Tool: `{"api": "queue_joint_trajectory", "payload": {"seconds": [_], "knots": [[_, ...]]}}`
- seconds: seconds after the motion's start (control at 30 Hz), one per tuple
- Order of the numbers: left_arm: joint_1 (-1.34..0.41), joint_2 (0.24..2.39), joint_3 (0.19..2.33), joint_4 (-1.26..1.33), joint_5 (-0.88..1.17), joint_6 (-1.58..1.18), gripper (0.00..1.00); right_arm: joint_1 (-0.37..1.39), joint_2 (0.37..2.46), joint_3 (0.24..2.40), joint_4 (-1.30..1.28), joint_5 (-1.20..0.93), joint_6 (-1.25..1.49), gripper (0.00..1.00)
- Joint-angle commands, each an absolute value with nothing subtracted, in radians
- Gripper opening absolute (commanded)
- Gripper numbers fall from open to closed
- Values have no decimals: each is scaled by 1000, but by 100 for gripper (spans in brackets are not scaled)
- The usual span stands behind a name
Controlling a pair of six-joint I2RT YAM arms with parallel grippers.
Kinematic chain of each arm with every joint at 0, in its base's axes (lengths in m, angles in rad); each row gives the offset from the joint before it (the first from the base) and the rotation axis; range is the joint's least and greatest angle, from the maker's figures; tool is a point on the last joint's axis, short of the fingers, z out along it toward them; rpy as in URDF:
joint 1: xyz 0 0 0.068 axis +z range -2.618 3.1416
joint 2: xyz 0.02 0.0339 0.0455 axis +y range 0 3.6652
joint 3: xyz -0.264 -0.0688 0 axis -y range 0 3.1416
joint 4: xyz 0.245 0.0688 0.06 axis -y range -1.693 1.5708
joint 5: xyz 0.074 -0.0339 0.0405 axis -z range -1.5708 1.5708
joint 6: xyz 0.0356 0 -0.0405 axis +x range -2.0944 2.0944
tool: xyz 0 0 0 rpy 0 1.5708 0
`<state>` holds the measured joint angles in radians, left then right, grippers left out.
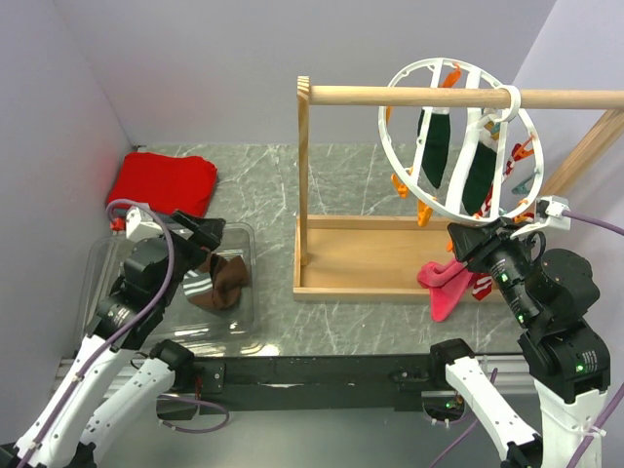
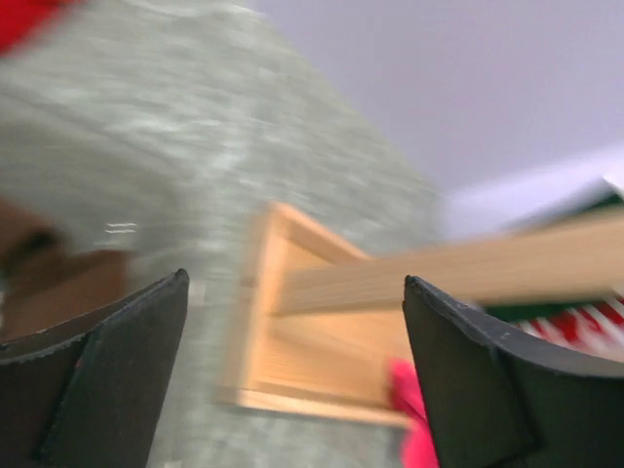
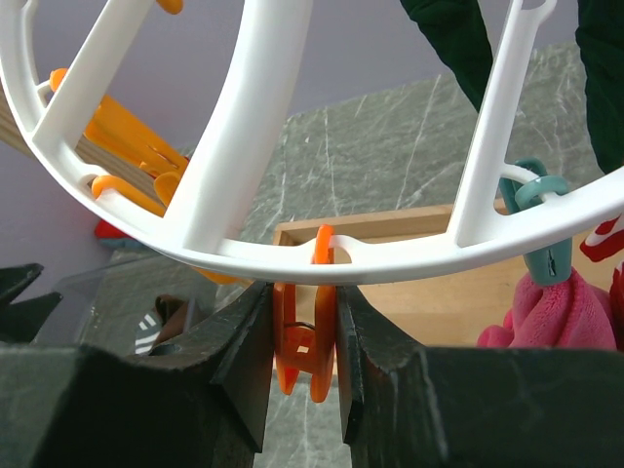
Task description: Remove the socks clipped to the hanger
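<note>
Risk: tug swings hanger off wooden rail (hook only rests there). Right gripper clamped on orange clip, low rim; left gripper wide, empty. Green socks hang clipped above.

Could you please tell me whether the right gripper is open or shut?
Shut: the right gripper pinches an orange clip hanging from the hanger, touching both its sides.

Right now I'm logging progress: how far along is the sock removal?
Done: one sock lies in the bin. In hand: the right hand is shut on an orange clip on the hanger; the left hand is open, empty. Left: at least two green socks still hang clipped.
</note>
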<state>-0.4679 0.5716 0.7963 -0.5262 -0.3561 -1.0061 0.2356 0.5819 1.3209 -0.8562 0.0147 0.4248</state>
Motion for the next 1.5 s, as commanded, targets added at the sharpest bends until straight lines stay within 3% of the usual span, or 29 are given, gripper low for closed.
{"api": "queue_joint_trajectory", "payload": {"seconds": [0.0, 0.1, 0.37, 0.5, 0.57, 0.67, 0.8, 1.03, 1.17, 1.33, 1.43, 1.47], "knots": [[-466, 571, 691, -185, 45, -1027, 88, 236, 584, 1322, -868, -18, 413, 0], [-488, 682, 621, -8, 194, -1118, 74, 236, 592, 1328, -870, -23, 410, 0], [-1033, 932, 693, 150, -168, -1039, 71, 236, 591, 1330, -881, -8, 403, 0], [-1175, 1081, 689, 343, -258, -1013, 70, 236, 592, 1325, -877, -15, 410, 0], [-1224, 1205, 701, 426, -262, -923, 75, 236, 591, 1322, -877, -15, 413, 0], [-1271, 1384, 777, 557, -268, -746, 90, 236, 586, 1318, -879, -12, 416, 0], [-1302, 1633, 967, 633, -258, -483, 99, 236, 578, 1310, -887, -2, 423, 0], [-1310, 1925, 1149, 879, -175, -155, 99, 236, 557, 1298, -882, -3, 446, 0], [-1310, 2086, 1296, 833, -225, -103, 97, 236, 552, 1299, -884, 14, 449, 0], [-1310, 2206, 1471, 793, -132, -139, 99, 236, 558, 1310, -888, 3, 453, 0], [-1308, 2298, 1603, 697, -149, -189, 90, 236, 557, 1313, -890, -18, 456, 0], [-1308, 2313, 1636, 671, -161, -204, 79, 236, 557, 1315, -890, -21, 456, 0]]}}
